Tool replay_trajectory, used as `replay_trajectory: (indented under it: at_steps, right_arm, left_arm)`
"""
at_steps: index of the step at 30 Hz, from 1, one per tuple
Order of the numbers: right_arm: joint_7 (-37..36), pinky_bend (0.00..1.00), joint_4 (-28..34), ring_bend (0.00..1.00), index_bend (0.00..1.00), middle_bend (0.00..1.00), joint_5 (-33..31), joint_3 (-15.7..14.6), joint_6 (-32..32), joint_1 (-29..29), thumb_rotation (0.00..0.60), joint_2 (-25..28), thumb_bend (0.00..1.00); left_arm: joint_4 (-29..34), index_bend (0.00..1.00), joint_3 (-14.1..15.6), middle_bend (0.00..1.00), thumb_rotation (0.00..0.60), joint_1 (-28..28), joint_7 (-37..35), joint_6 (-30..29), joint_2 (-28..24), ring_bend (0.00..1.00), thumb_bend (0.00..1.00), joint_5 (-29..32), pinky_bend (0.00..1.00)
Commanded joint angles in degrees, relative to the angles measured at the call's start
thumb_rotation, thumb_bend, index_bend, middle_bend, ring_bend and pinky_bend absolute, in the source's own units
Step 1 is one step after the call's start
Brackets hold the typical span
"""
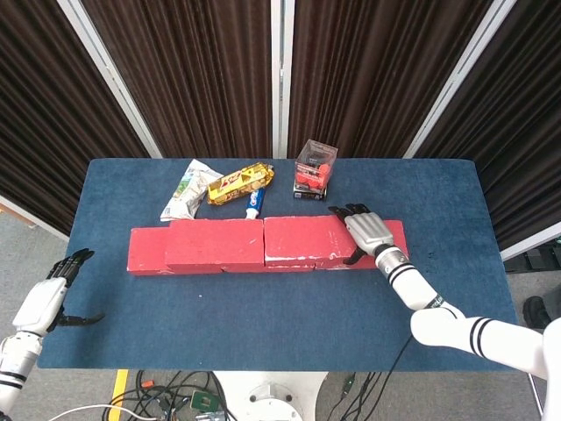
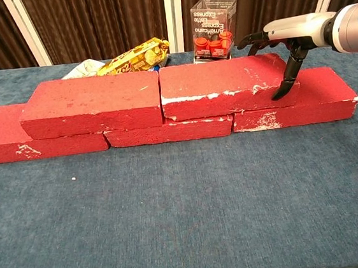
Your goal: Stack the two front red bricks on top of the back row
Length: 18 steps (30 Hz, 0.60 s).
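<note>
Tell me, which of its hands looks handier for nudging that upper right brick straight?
The right hand: it already rests on the upper right brick, thumb down its end. The left hand hangs over the table's left edge.

head: high, looking down | chest: low, level, close | shared: bricks (image 1: pixel 263 244)

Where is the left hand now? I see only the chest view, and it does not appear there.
Observer: The left hand is over the left edge of the table, beside its front left corner, fingers apart, holding nothing.
Operator: Is something lying close behind the bricks?
Observer: Yes. A toothpaste tube lies just behind the left upper brick, near that brick's right end.
</note>
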<state>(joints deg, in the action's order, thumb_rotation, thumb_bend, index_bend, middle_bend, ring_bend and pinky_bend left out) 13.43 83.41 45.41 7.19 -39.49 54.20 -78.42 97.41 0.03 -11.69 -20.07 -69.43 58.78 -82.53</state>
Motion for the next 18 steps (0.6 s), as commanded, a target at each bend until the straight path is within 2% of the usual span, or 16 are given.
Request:
replay_trajectory:
  at_steps: [1,18]
  right_arm:
    - [0.0,0.00,0.1,0.04,0.00,0.15,0.0,0.0,0.0,0.0,0.600,0.1,0.00]
    - [0.1,0.00,0.6,0.04,0.00,0.14,-0.1,-0.2,-0.3,-0.2,0.600,0.0,0.00]
  left_arm:
    - [0.0,0.00,0.0,0.00,0.600,0.0,0.0,0.0,0.0,0.00,0.01,0.0,0.00]
    - [-0.1,0.00,0.1,0.00,0.600,-0.1,0.1,0.1,0.1,0.00,0.01,0.0,0.00]
